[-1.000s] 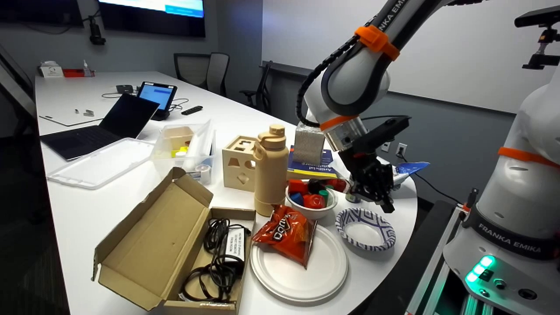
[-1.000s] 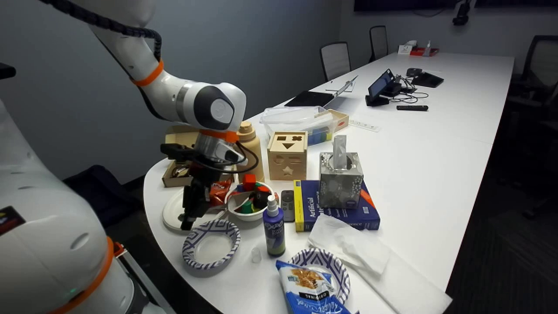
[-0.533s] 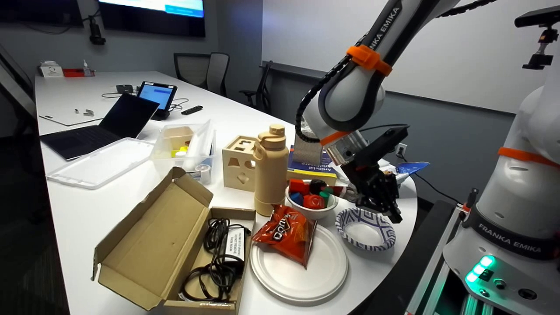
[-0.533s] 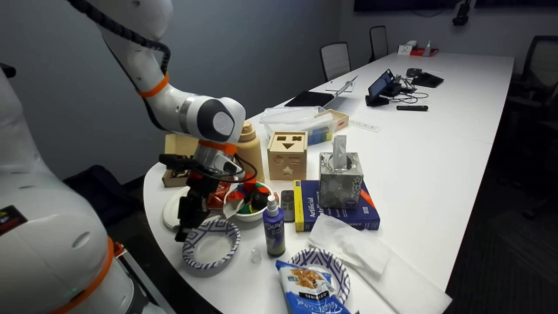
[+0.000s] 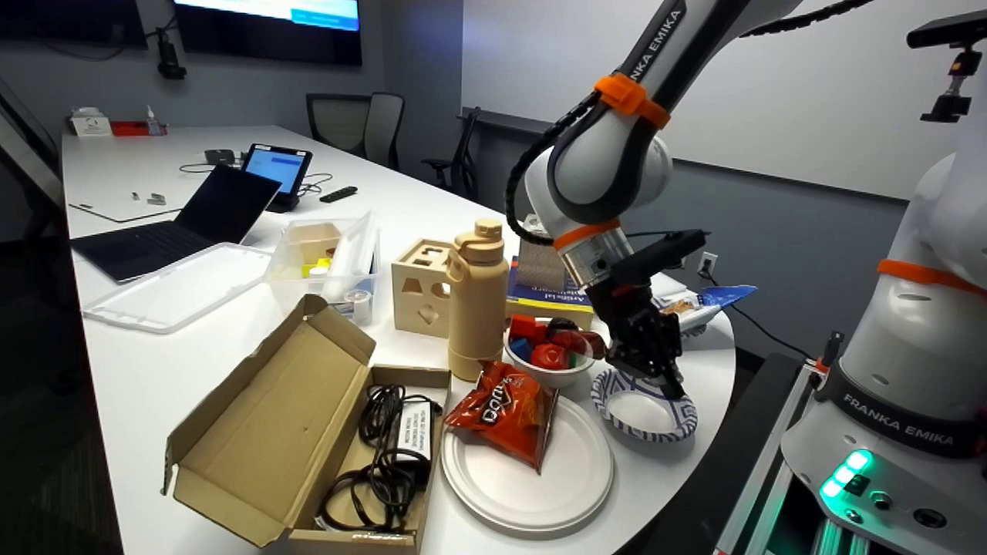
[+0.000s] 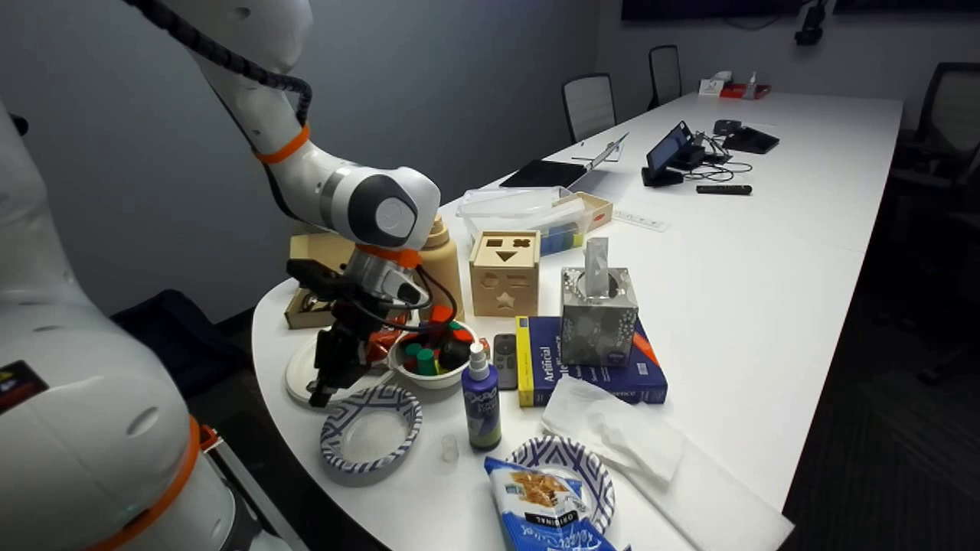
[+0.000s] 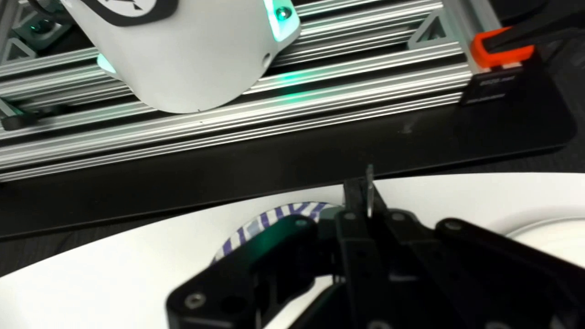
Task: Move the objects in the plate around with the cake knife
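Note:
My gripper (image 5: 669, 388) is shut on the cake knife (image 7: 369, 196), whose thin edge sticks up between the fingertips in the wrist view. The knife slants from the gripper to the white bowl (image 5: 551, 378), with its shiny blade at the blocks. How deep the blade reaches is hard to tell. The bowl holds several pieces: a red block (image 6: 442, 314), a blue one (image 5: 521, 349), green ones (image 6: 426, 362) and a black one (image 6: 455, 352). The gripper also shows above the patterned bowl's far side in an exterior view (image 6: 320, 394).
A patterned paper bowl (image 6: 371, 458) stands below the gripper. A white plate (image 5: 540, 501) bears a red chip bag (image 5: 505, 412). A tan bottle (image 5: 478, 301) and wooden box (image 5: 420, 289) stand close to the block bowl. A purple spray bottle (image 6: 482, 405) stands beside it.
The gripper has dipped, then shifted toward the block bowl, carrying the knife. The blade has swung edge-on in an exterior view, so two green pieces show. The block bowl has shifted slightly.

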Controlling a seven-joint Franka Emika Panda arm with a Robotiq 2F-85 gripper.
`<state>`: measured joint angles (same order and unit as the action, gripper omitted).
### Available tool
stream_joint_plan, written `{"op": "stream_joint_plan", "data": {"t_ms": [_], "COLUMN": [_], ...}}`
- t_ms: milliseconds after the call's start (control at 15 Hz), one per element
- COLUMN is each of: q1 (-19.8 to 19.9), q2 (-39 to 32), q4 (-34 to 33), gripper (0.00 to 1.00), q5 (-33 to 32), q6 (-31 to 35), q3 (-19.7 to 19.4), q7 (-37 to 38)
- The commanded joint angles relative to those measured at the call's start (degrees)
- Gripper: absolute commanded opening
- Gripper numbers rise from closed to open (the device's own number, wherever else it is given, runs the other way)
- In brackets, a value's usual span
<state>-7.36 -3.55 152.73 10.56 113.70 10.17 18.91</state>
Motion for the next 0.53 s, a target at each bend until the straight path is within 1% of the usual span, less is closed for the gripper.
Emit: {"op": "stream_joint_plan", "data": {"t_ms": [0,333,467], "q1": [-0.2,0.1,0.1], "q2": [2.2,2.6,3.5], "q4": [-0.4,-0.8,-1.2], "gripper": [0.01,0.01,0.01], "q5": [5.8,11.1,10.8], "q6": [0.8,1.6,1.2], "q3": [-0.6,-1.2,-1.6], "q7": [-5.8,-10.0,-8.9]}}
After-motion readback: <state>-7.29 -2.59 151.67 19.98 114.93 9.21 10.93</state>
